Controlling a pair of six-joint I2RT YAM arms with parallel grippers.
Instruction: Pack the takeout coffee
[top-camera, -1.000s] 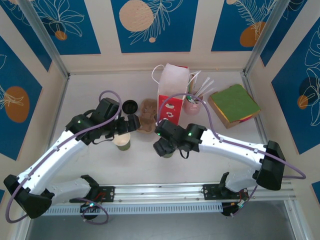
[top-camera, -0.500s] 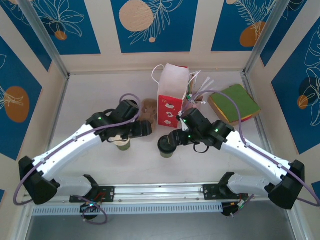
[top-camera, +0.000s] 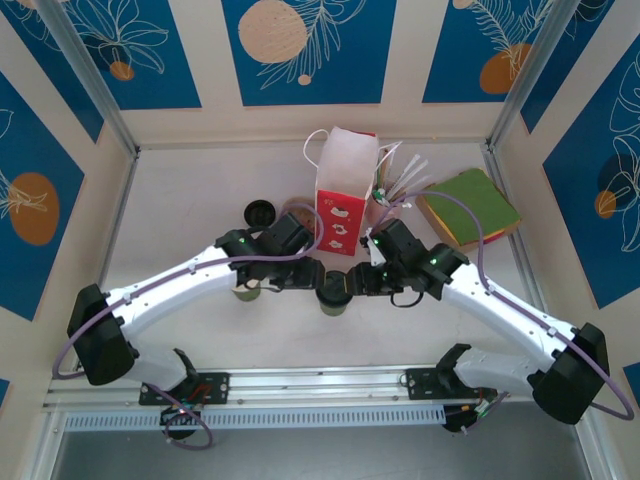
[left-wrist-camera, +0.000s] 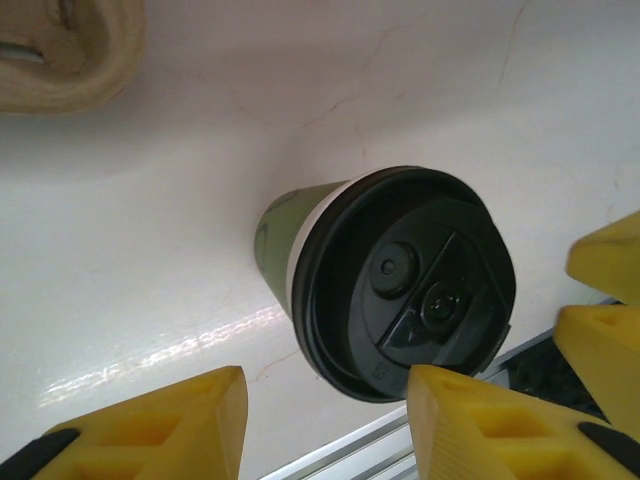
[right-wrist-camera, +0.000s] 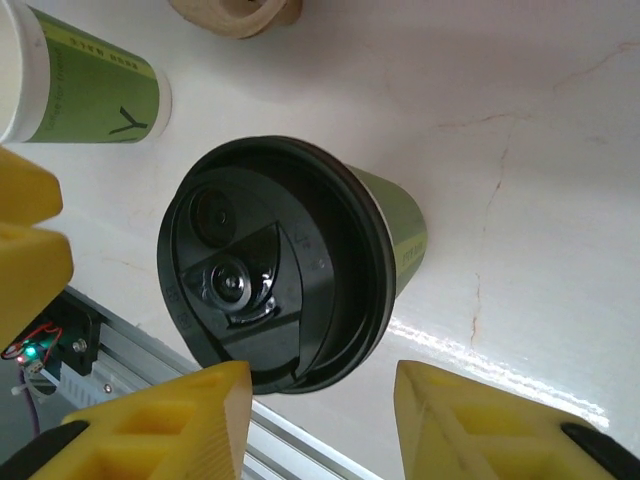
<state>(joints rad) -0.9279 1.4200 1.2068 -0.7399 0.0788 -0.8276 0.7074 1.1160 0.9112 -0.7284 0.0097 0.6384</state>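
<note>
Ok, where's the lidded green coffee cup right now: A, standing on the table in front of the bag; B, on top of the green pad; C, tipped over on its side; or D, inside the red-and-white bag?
A: the takeout coffee stands upright on the table, on the near side of the red-and-white bag.

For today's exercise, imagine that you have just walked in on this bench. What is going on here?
Two robot arms flank the takeout coffee, a green cup with a black lid. The left end effector and the right end effector each face it with fingers apart, and neither is clamped on it. The cup stands on the table outside the red-and-white bag, so it is not yet packed. A second green cup stands nearby.
</note>
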